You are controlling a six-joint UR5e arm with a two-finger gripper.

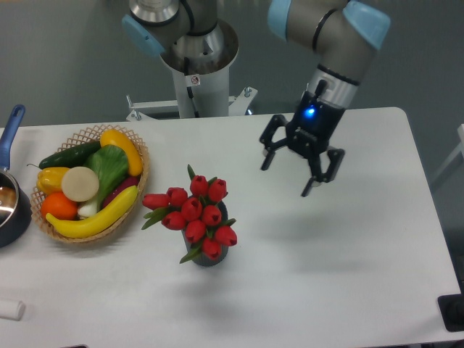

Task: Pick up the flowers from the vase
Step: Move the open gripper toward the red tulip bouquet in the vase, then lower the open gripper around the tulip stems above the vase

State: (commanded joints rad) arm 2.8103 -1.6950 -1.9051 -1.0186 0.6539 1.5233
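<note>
From my seat I see the gripper hanging above the white table right of centre in the frame, its two fingers spread wide with nothing between them and a blue light glowing on its body. It is tilted, fingertips pointing down and toward the lower left.

The flowers sit just left of centre, lower half of the frame: red tulip buds with green leaves fanned out and leaning up and to the left. They stand in the vase, of which I can make out only a dark sliver at the bottom under the lowest buds. The gripper is up and to the right of the bunch, well apart from it, and bare tabletop lies between them.

At the left edge a wicker basket holds a banana, cucumber, orange and other produce; its rim is near the leftmost tulip. A pot with a blue handle is cut off at the far left. The arm's base column rises at top centre
</note>
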